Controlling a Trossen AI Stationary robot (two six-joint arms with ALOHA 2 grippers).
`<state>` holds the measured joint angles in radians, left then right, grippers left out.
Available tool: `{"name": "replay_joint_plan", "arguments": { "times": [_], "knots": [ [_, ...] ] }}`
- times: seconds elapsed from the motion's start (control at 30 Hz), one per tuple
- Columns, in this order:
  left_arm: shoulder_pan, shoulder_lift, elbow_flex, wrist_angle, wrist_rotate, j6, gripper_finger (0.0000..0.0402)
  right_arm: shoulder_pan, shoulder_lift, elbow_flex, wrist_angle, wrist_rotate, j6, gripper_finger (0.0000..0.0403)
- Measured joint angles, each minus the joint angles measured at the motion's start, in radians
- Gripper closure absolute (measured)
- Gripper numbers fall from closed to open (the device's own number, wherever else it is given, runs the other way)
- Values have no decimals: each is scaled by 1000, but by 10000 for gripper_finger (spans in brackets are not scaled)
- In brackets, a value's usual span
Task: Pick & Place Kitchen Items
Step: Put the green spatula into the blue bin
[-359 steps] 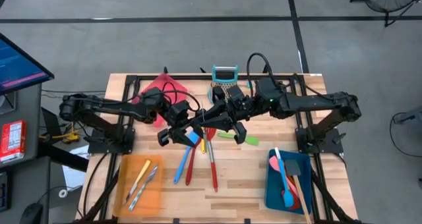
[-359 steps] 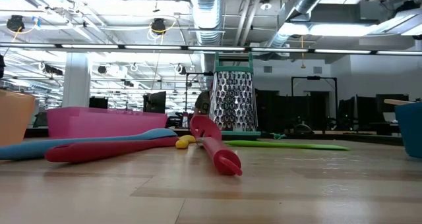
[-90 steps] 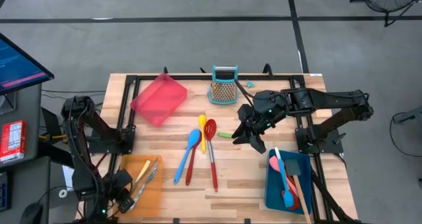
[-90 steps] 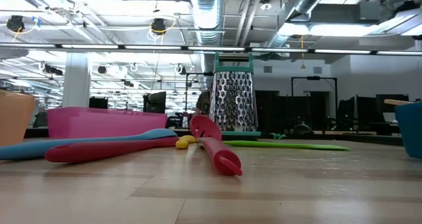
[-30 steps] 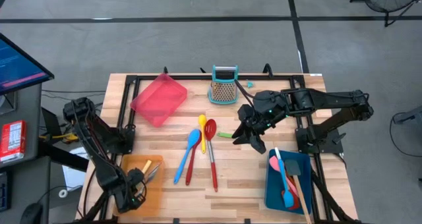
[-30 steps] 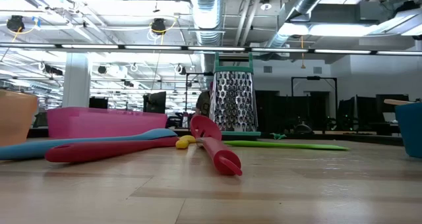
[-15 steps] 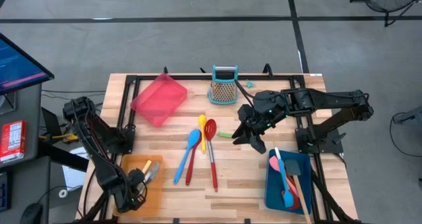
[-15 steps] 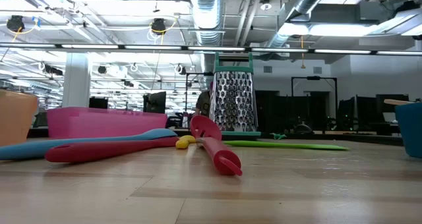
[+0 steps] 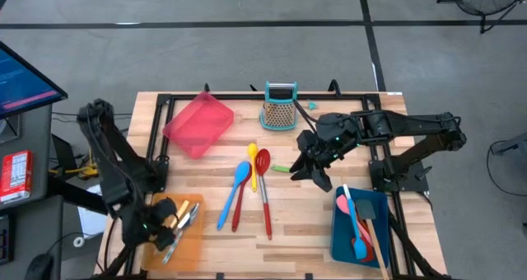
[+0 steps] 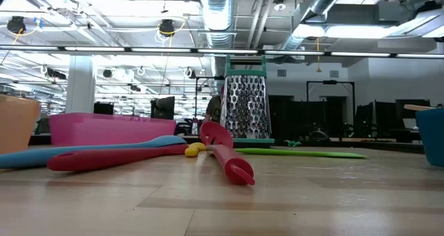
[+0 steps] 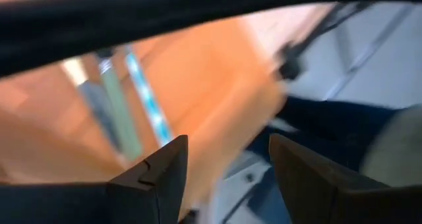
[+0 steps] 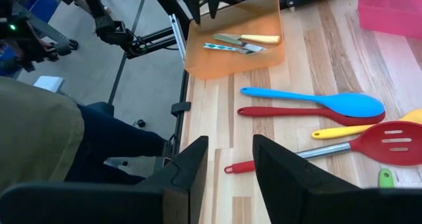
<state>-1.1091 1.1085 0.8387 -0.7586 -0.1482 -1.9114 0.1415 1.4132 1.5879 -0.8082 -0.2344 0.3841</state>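
Opening over the orange tray (image 9: 191,243), the left gripper (image 9: 165,217) has its fingers (image 11: 155,174) spread with nothing between them, where a second ago they were pressed together low at the tray's near edge; the arm has since lifted and swung toward the tray's far end. The cutlery pieces (image 9: 183,218) lie loose inside the orange tray, a yellow-handled one and two silvery ones side by side in the right wrist view (image 12: 241,43), so I judge this a drop just finished and one more item sorted. The right gripper (image 9: 306,171) hangs in the same spot beside the green spatula (image 9: 282,168), well to the right of the orange tray; its fingers (image 12: 184,168) stand partly apart, gripping nothing, unchanged over the last second. Still on the worktop (image 9: 288,231), right of the orange tray: blue spoon (image 9: 234,194), plain red spoon (image 9: 242,199), yellow spoon (image 9: 253,165), slotted red spoon (image 9: 264,189), lying close together. The blue tray (image 9: 342,239), far right of the orange tray, already holds spatulas (image 9: 359,224). The pink tray (image 9: 198,123) beyond the orange tray looks empty, so the spoons probably go there next. Left arm is free for another pick.
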Motion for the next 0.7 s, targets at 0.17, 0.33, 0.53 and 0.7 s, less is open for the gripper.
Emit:
{"name": "replay_joint_plan", "arguments": {
  "times": [0.17, 0.33, 0.53, 0.7],
  "knots": [
    [23, -160, 0, 6, -233, 12, 214, -10, 0, 0, 0, -13, 34, 285],
    [60, -301, 0, 10, -524, 119, 215, -23, 0, 0, 0, -66, 93, 285],
    [128, -404, 0, 15, -760, 314, 215, -26, 6, 1, -44, 86, 229, 285],
    [154, -460, 0, 28, -807, 427, 213, -32, 69, 1, -226, 312, 347, 281]
  ]
}}
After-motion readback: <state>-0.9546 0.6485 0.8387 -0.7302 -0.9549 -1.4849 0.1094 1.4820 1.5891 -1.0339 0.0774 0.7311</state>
